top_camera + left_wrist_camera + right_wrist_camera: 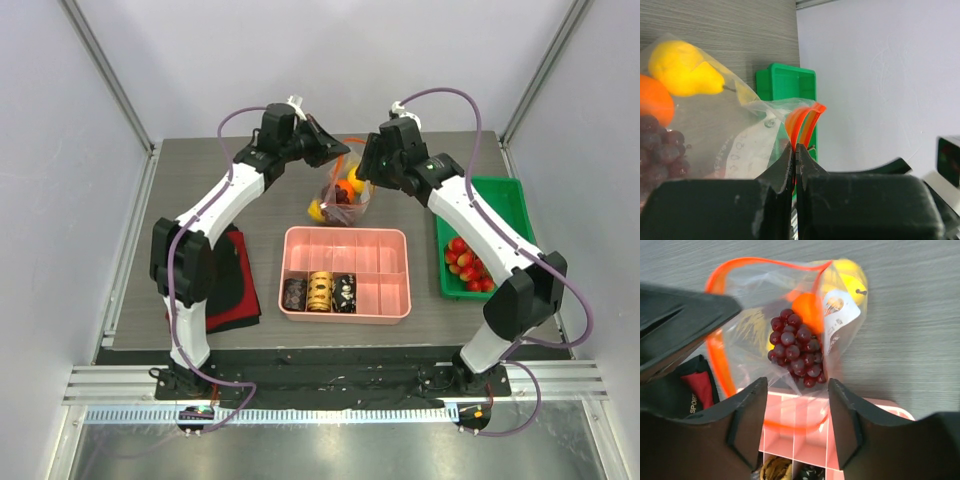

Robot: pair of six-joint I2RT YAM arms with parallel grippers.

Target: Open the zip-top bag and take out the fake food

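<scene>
Nearest me from above, three patterned cylinders (319, 292) sit in the pink tray (345, 232); beyond it stands one zip-top bag (345, 195). Left wrist: left gripper (795, 150) pinches the red zip strip (805, 120). Right wrist: right gripper (796, 390) gapes over the mouth, empty. Film looks limp and slippery; I'd take the opposite lip. Fake food (800, 365) inside: one pear (847, 272), one other yellow fruit, one orange (807, 310), one grape bunch (795, 342).

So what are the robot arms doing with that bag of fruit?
The left arm has its jaws shut on the red-orange zip strip of the zip-top bag, and the bag's mouth is open. The right arm has its jaws open near that mouth, holding nothing. The grape bunch, the orange, the yellow pear and another yellow fruit are inside the bag; nothing is out yet.
</scene>
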